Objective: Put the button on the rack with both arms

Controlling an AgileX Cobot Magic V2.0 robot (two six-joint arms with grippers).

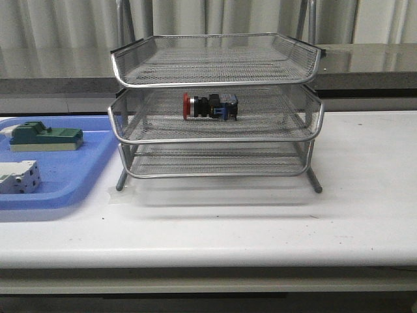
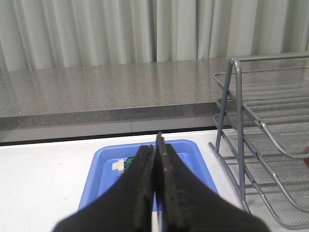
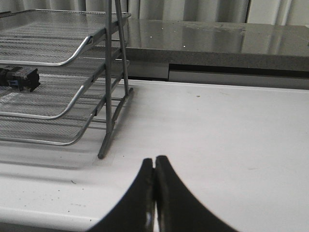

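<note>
Both jaws are pressed together, with nothing held: the left gripper (image 2: 155,145) and right gripper (image 3: 154,166). One button (image 1: 210,106) is seen lying on the middle tier of the three-tier rack (image 1: 313,65), partly veiled by mesh. At nine o'clock, a tray (image 1: 71,182) is cut off.

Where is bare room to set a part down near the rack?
Bare table right of the rack and in front of it. The top tier holds nothing. Crowded: the blue tray on the left and the middle tier, where the button lies.
</note>
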